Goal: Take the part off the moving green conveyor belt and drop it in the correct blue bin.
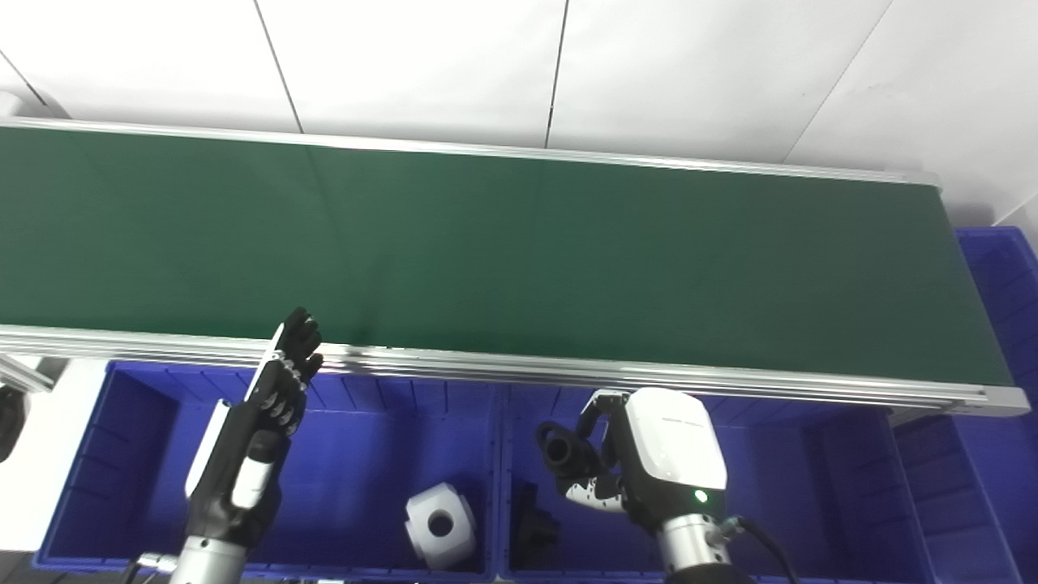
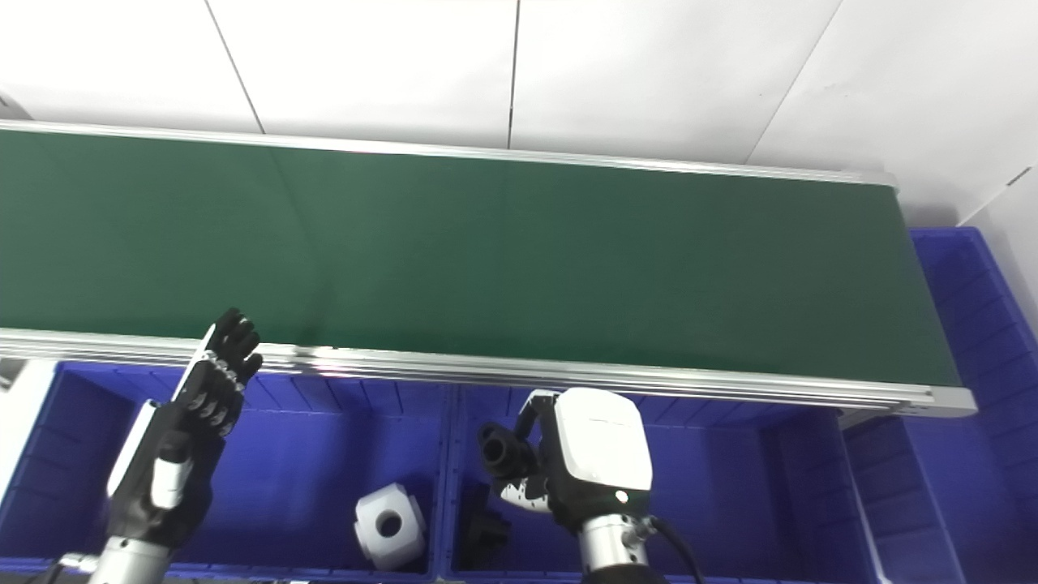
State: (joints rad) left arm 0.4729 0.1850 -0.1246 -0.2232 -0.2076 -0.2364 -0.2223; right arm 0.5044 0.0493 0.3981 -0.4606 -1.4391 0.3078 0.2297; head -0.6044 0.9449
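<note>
The green conveyor belt (image 1: 503, 251) runs across the view and carries no part. My right hand (image 1: 641, 454) hovers over the right blue bin (image 1: 762, 478) and is shut on a black tubular part (image 1: 564, 448). My left hand (image 1: 259, 422) is open with its fingers straight, raised over the left blue bin (image 1: 357, 454), its tips at the belt's near rail. A white block with a round hole (image 1: 439, 523) lies in the left bin. A black part (image 1: 535, 531) lies in the right bin, below the held part.
An aluminium rail (image 1: 568, 371) edges the belt's near side, above the bins. Another blue bin (image 1: 1001, 324) stands past the belt's right end. A divider wall (image 1: 500, 478) separates the two front bins. A white wall lies behind the belt.
</note>
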